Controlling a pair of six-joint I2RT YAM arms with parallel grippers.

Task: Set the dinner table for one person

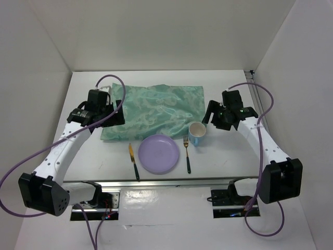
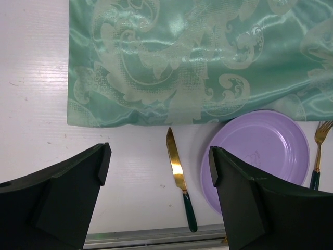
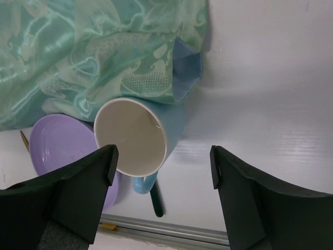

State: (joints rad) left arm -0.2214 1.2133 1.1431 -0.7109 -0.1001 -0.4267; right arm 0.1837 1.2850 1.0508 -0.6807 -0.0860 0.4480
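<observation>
On the white dinner table (image 1: 229,156) lie a lilac plate (image 1: 158,153), a gold knife with a green handle (image 1: 133,161) to its left, a gold fork (image 1: 187,154) to its right, and a light blue mug (image 1: 197,133) standing upright. My left gripper (image 1: 111,115) is open and empty above the mat's left edge; its wrist view shows the knife (image 2: 179,177) and the plate (image 2: 257,156) below. My right gripper (image 1: 212,117) is open and empty just right of the mug (image 3: 143,138).
A rumpled teal-green patterned cloth mat (image 1: 153,111) lies behind the plate, its front edge against the plate and mug. A metal rail (image 1: 156,182) runs along the table's near edge. White walls close in the sides and back.
</observation>
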